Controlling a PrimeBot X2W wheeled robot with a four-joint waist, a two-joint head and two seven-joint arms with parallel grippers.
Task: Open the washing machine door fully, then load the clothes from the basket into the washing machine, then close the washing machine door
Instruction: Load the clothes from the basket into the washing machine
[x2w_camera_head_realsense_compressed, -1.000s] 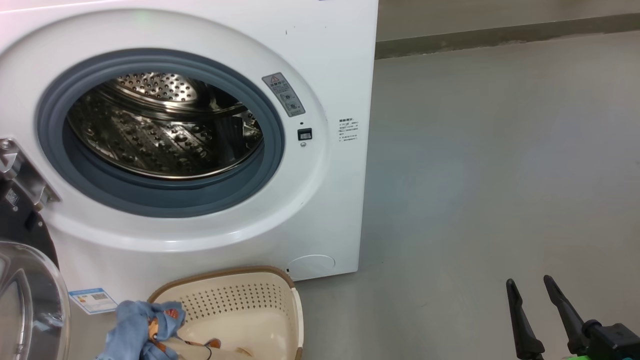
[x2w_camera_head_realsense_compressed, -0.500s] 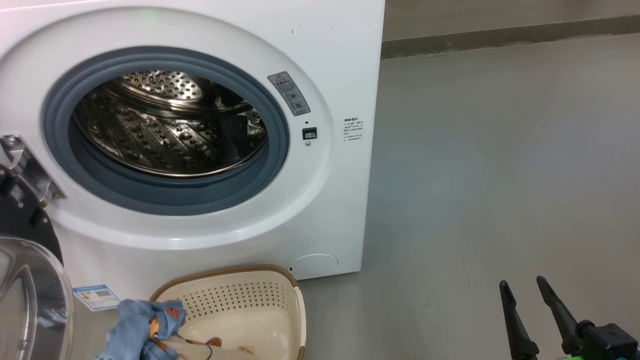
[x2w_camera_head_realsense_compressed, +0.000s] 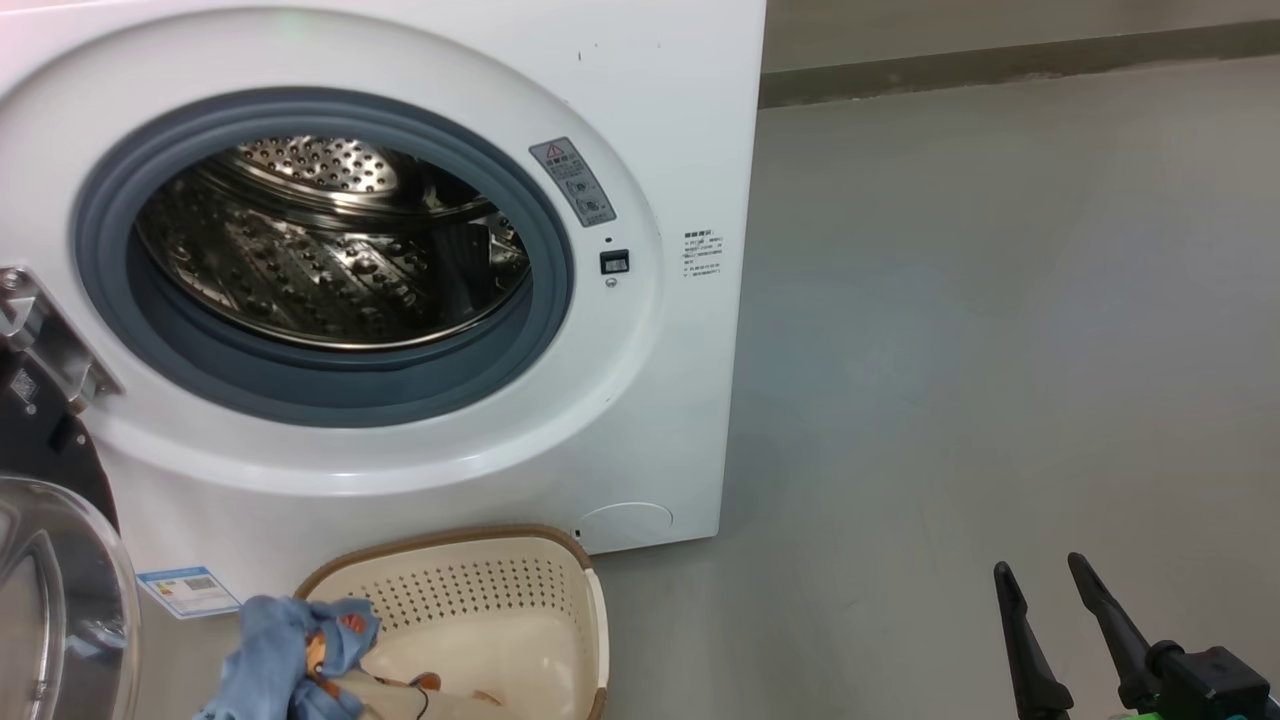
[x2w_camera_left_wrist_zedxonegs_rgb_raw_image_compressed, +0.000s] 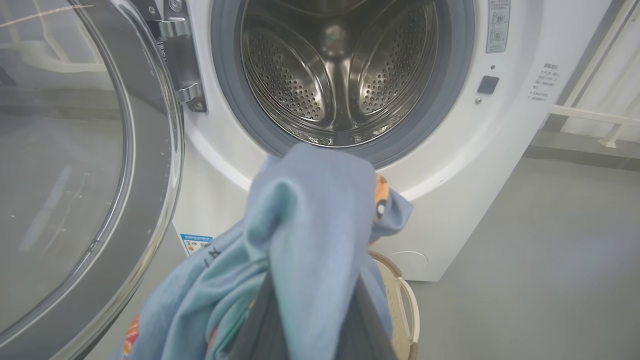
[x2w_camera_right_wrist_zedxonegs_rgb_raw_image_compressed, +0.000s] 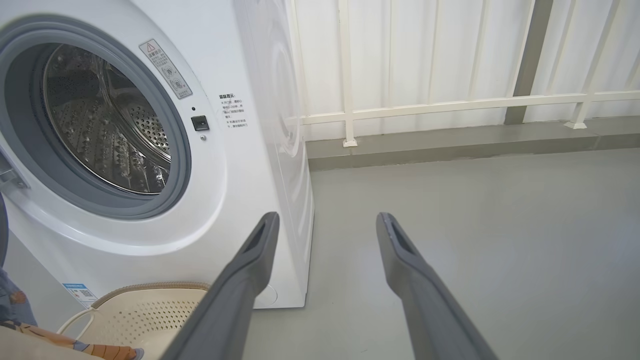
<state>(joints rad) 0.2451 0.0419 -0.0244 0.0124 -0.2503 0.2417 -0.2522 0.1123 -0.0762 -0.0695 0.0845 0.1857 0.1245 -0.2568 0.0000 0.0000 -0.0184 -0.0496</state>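
Note:
The white washing machine (x2w_camera_head_realsense_compressed: 650, 130) stands with its steel drum (x2w_camera_head_realsense_compressed: 320, 250) exposed. Its door (x2w_camera_head_realsense_compressed: 50, 600) is swung out to the left, the glass bowl (x2w_camera_left_wrist_zedxonegs_rgb_raw_image_compressed: 75, 175) towards me. The cream basket (x2w_camera_head_realsense_compressed: 480, 590) sits on the floor before the machine. My left gripper (x2w_camera_left_wrist_zedxonegs_rgb_raw_image_compressed: 312, 320) is shut on a light blue garment (x2w_camera_left_wrist_zedxonegs_rgb_raw_image_compressed: 310, 210), which drapes over its fingers in front of the drum mouth. In the head view that garment (x2w_camera_head_realsense_compressed: 290, 650) hangs bunched at the basket's left edge. More of it hangs over the basket. My right gripper (x2w_camera_head_realsense_compressed: 1040, 585) stands open over the floor at the lower right, holding nothing.
Bare grey floor (x2w_camera_head_realsense_compressed: 1000, 300) stretches to the machine's right. A white railing (x2w_camera_right_wrist_zedxonegs_rgb_raw_image_compressed: 450, 105) and a low kerb (x2w_camera_right_wrist_zedxonegs_rgb_raw_image_compressed: 450, 140) run behind it. The door hinge (x2w_camera_head_realsense_compressed: 40, 330) sticks out at the drum's left side.
The head view has shifted slightly. The blue garment stays bunched at the basket's left edge. The right gripper sits a little further left in the picture, still open.

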